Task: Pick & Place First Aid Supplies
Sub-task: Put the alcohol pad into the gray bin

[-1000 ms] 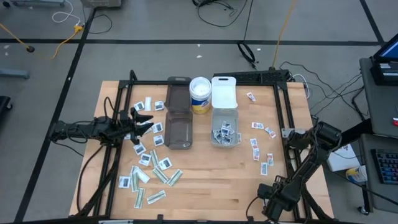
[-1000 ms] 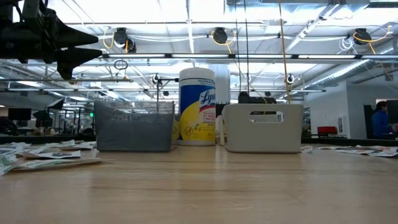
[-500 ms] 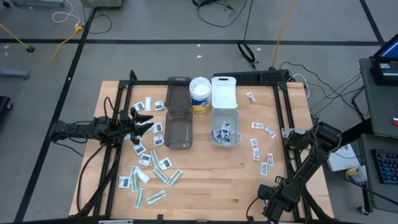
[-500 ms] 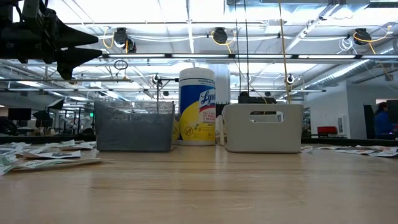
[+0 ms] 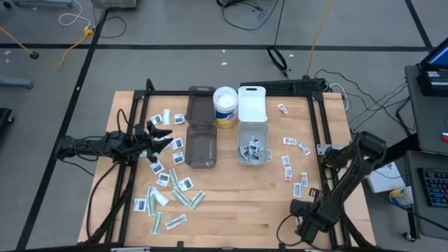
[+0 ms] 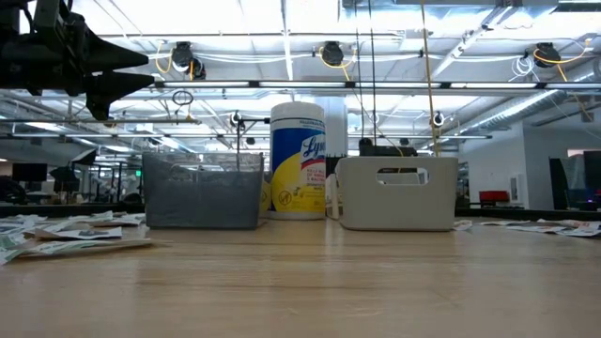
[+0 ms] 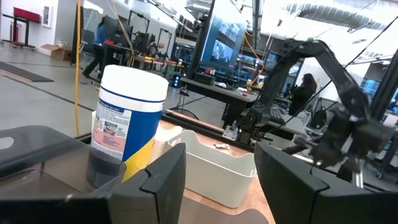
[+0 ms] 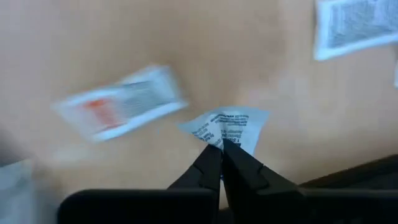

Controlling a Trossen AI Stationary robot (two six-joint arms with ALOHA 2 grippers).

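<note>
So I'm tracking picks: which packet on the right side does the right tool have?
The white packet with dark print, pinched at its edge by the shut right tool; the red-printed packet beside it lies free on the table.

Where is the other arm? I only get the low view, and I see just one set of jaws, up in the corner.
Observer: The right gripper is low on the right of the high view, near the table's edge, outside your picture.
Operator: Is it holding something?
Observer: Yes. Its wrist view shows the jaws shut on the edge of a white packet with dark print.
Operator: Is anything in the bins?
Observer: From above, the clear bin holds a heap of packets; the smoky bin shows none.
</note>
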